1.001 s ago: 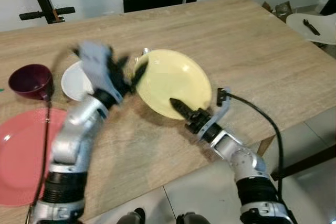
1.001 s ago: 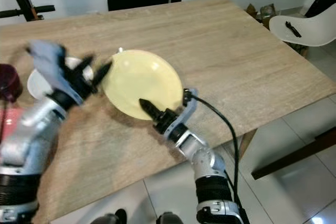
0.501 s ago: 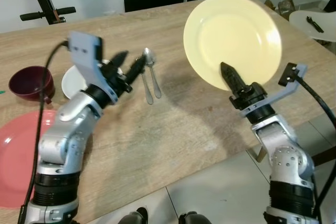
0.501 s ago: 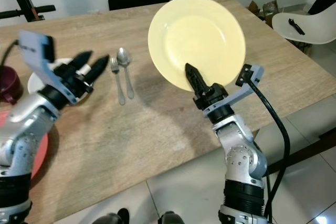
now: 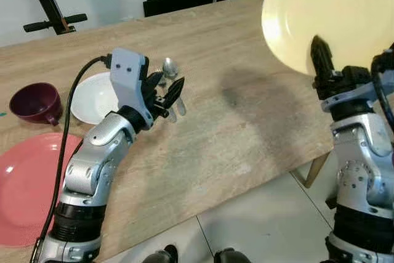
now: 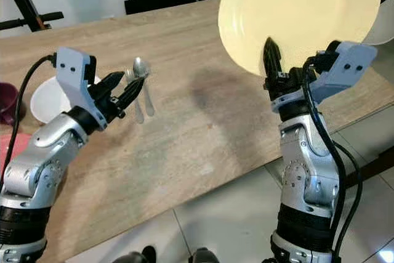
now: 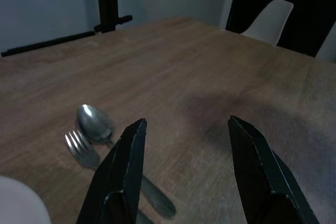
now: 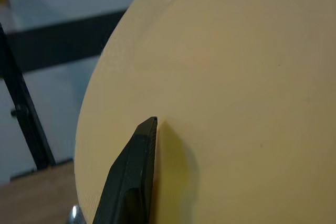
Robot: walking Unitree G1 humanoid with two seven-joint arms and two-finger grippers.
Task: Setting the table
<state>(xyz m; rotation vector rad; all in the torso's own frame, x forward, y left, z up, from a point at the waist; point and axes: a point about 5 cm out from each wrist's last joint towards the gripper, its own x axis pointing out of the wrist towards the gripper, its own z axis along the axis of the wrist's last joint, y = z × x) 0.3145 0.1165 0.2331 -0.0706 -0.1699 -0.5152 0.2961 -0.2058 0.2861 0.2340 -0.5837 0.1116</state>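
Yellow plate [image 6: 301, 13] now rides high off the wooden surface [image 5: 246, 103], lifted within the last second by our right gripper [image 6: 271, 60] clamped on its lower rim, baring the spoon [image 5: 170, 69] and fork [image 7: 79, 148]. It stands nearly on edge, face toward us. Our left gripper [image 7: 184, 177] hovers spread near the cutlery.

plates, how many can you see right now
2. A yellow plate is held up on edge in the right gripper. A small white bowl lies on the table beside the maroon cup. A red plate lies at the near edge, partly cut off.
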